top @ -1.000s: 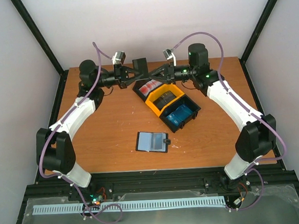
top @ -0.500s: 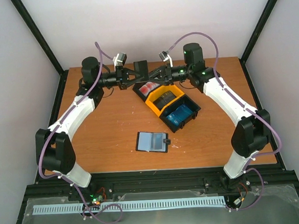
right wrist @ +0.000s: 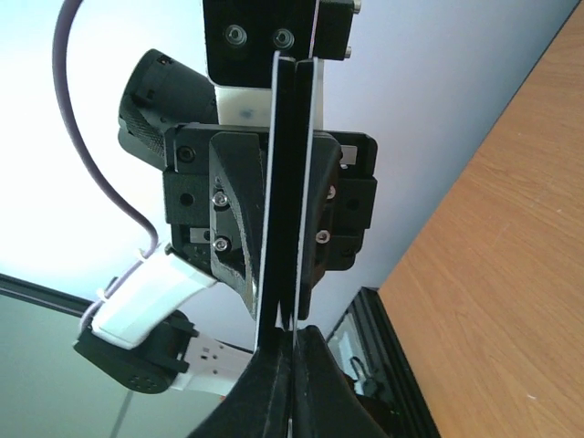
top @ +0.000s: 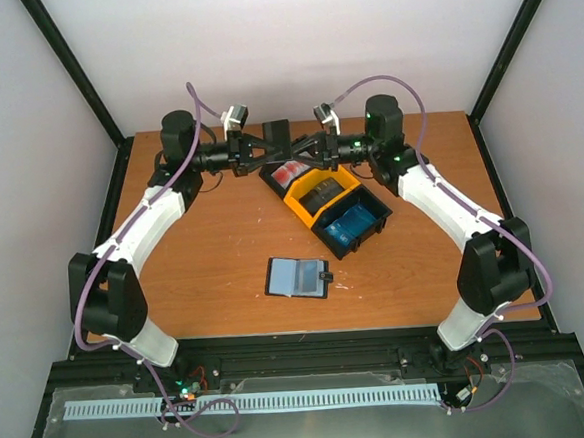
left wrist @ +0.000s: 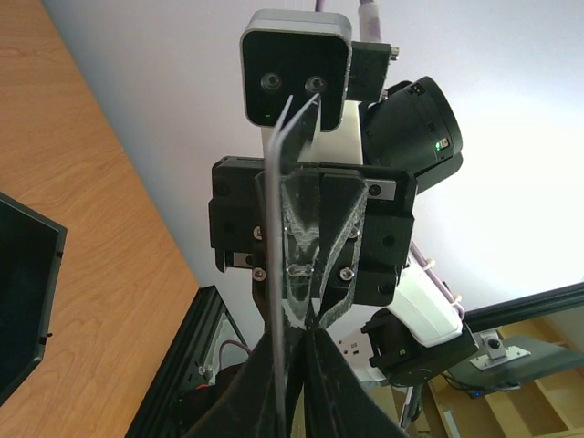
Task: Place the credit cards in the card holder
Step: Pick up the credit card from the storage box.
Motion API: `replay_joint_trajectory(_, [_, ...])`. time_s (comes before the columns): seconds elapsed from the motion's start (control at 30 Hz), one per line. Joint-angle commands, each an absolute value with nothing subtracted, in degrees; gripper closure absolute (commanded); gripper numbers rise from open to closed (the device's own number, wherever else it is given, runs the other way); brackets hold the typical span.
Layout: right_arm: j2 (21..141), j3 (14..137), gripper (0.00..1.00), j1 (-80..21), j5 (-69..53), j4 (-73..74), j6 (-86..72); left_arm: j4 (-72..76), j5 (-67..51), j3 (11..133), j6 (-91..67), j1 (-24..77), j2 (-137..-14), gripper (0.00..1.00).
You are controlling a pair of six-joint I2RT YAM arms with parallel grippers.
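L fingers (left wrist: 260, 388) closed on at least two thin dark cards (top: 276, 132), seen edge-on. R fingers (right wrist: 242, 401) closed on the same cards from the opp. side. L gripper (top: 264, 151) and R gripper (top: 299, 150) thus meet tip to tip in the air over the far centre of the table (top: 204, 250). The cards stand upright betw. them, just beyond the far end of the bins (top: 296, 207). Bins are a joined row, black-yellow-black: red-and-white card (top: 291, 171) in the far one, dark cards (top: 320, 191) in the yellow one, blue cards (top: 350, 222) in the near one. Holder (top: 298, 277) lies open and flat on the table, pockets up, tab to its right, well apart from the held cards and nearer the arm bases. Whether its pockets hold anything cannot be told. Probable step: hand-over betw. arms, w/ insertion not yet begun. Risks: (a) if both grips stay on as the arms part, the cards may bend or tear out of one grip; (b) if both let go, they drop onto the bins or table; (c) each grip takes only a narrow margin, so the cards may pivot and reach the pocket askew; (d) the holder lies loose, so a push at the pocket mouth may just slide it. Writing: no brand, label or text legible in any view; print on the red-and-white card is too small to read.
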State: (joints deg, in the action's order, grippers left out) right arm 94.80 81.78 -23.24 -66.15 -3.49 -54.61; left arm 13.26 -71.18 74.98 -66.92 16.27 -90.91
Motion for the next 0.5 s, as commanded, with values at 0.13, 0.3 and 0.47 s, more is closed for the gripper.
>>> replay_joint_trajectory(0.13, [91.5, 75.9, 0.97, -21.9, -63.3, -24.6, -69.8, 19.6, -73.1, 74.4, -72.1, 16.7, -87.6, 0.89])
replay_joint_trajectory(0.3, [91.3, 74.4, 0.97, -21.1, -63.3, -29.3, -73.9, 21.4, -73.1, 72.9, -73.7, 16.0, -87.6, 0.89])
replay_joint_trajectory(0.47, [90.7, 73.6, 0.97, -20.0, -63.6, -29.8, -74.5, 22.1, -73.3, 72.2, -74.1, 15.3, -87.4, 0.9])
